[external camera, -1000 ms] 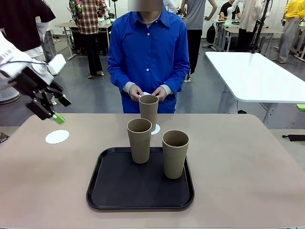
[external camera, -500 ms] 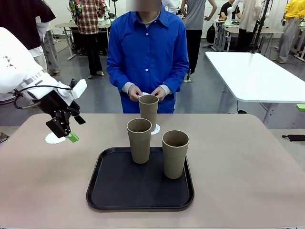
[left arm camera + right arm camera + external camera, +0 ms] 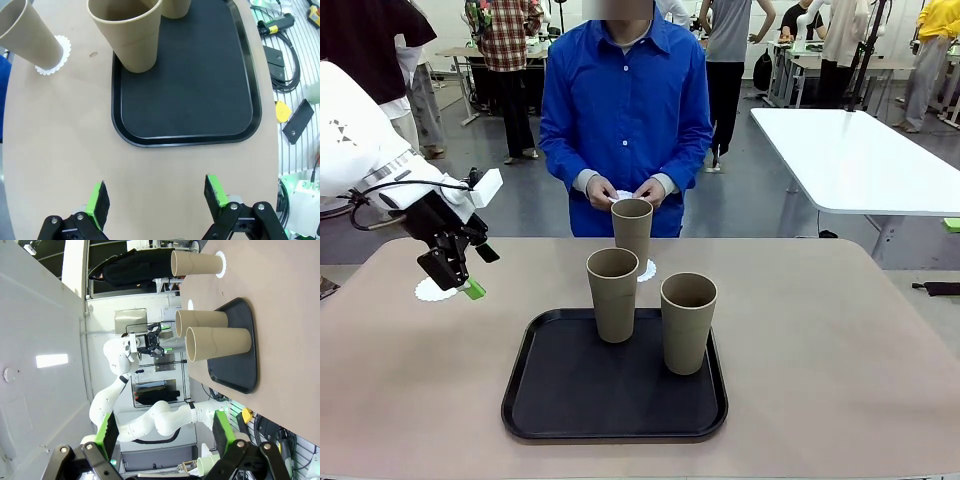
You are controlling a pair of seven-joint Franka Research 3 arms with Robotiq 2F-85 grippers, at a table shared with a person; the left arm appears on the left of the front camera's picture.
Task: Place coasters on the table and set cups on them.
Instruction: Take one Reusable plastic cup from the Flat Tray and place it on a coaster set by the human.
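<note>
Three tan cups show in the front view. One cup [image 3: 632, 234] stands on a white coaster [image 3: 647, 270] on the table [image 3: 820, 350]; two cups [image 3: 612, 294] [image 3: 688, 322] stand on the black tray [image 3: 580, 390]. Another coaster [image 3: 428, 291] lies at the far left, partly behind my open, empty left gripper [image 3: 480, 271], which hangs well above the table. The person's hands hold a further coaster [image 3: 624, 195]. In the left wrist view my gripper [image 3: 155, 200] faces the tray [image 3: 200, 100], a cup [image 3: 127, 30] and the cup on its coaster [image 3: 52, 55]. My right gripper [image 3: 164, 432] is open and well away from the cups [image 3: 217, 342].
The person stands at the far edge behind the middle cup. A white table [image 3: 860, 160] stands at the back right. Bare tabletop lies to the right of the tray and in front of it.
My left gripper came down and to the right, still well above the table, then held still. The cups and tray have not moved.
</note>
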